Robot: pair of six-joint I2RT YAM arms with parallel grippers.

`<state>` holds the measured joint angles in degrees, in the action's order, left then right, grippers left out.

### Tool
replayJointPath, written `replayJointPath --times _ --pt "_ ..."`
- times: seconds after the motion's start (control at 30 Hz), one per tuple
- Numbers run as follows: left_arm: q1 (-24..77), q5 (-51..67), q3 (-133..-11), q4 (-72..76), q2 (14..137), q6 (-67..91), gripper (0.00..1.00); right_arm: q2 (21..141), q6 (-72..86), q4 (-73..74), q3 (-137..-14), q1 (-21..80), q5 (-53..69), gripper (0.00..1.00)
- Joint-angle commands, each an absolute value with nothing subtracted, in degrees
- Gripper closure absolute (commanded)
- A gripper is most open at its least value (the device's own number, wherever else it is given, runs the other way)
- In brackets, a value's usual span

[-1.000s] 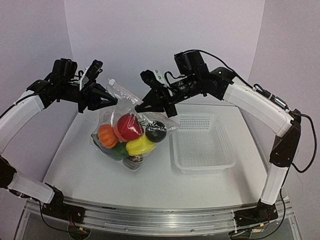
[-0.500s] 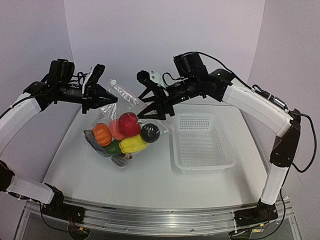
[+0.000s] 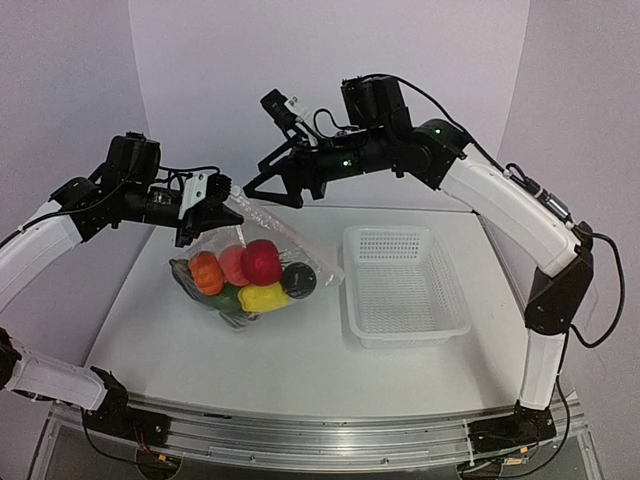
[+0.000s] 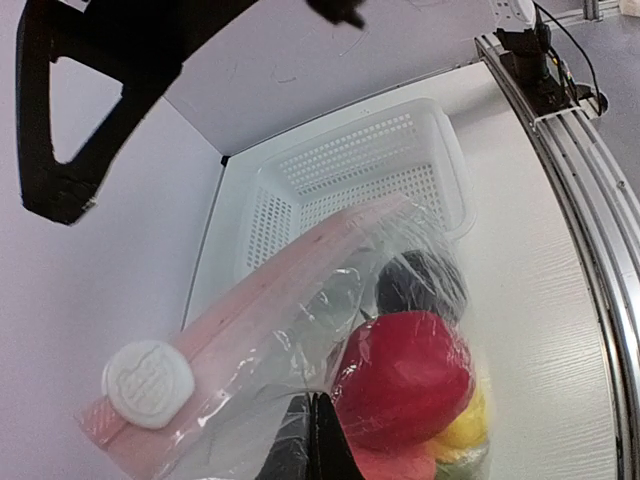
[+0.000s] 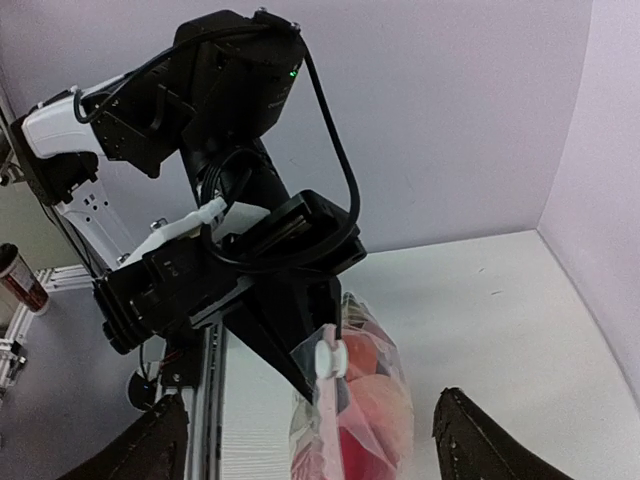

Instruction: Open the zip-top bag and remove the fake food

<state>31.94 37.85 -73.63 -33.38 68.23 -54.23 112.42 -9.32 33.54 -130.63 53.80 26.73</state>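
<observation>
The clear zip-top bag (image 3: 303, 250) hangs from its top edge, its lower end in the air above the table. Inside is the fake food, including a red piece (image 3: 262, 262), an orange one (image 3: 207, 272), a yellow one, a black one, a pink one and a green one. My left gripper (image 3: 228, 207) is shut on the bag's film just below the pink zip strip (image 4: 270, 310), beside the white slider (image 4: 148, 383). In the left wrist view its fingertips (image 4: 316, 440) pinch the plastic next to the red piece (image 4: 400, 375). My right gripper (image 3: 272, 195) stands open above the bag's top and holds nothing. In the right wrist view that gripper (image 5: 318, 440) has the slider (image 5: 328, 360) between its spread fingers.
A white mesh basket (image 3: 408, 335) stands on the table right of the bag, also visible behind the bag in the left wrist view (image 4: 350, 170). Lilac walls close the back and sides.
My right gripper has let go of the bag, opened, and risen up and to the left. My left gripper has come down with the bag, and the food has settled lower.
</observation>
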Motion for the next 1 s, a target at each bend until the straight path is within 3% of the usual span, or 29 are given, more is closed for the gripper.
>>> replayJointPath --times 0.0,0.07,0.23,0.53,0.6,0.8,0.9,0.97 --pt "32.08 37.26 -74.86 -30.4 66.54 -57.87 1.0 115.02 -6.44 33.09 -132.29 54.65 29.57 0.33" --pt "32.09 37.56 -74.19 -29.92 66.21 -58.47 1.0 115.89 -6.11 32.33 -133.5 55.01 29.8 0.46" --pt "32.08 38.44 -74.18 -30.32 66.05 -58.59 1.0 118.71 -3.19 30.64 -136.46 55.1 32.0 0.39" --pt "32.08 40.03 -74.44 -31.29 66.18 -59.48 1.0 122.88 -1.38 29.25 -139.68 55.06 34.26 0.43" --pt "32.08 40.17 -74.46 -31.28 66.25 -59.42 1.0 123.29 -1.41 29.25 -140.13 55.03 34.63 0.49" --pt "32.08 40.02 -74.66 -31.76 66.27 -59.33 1.0 122.59 -1.49 29.09 -139.02 55.04 36.53 0.83" --pt "32.06 39.93 -74.69 -31.79 66.28 -59.16 1.0 121.87 -1.87 28.96 -138.0 55.04 37.39 0.86" --pt "32.12 39.85 -74.63 -31.87 66.29 -59.04 1.0 121.35 -1.98 28.86 -137.46 55.02 37.42 0.95"
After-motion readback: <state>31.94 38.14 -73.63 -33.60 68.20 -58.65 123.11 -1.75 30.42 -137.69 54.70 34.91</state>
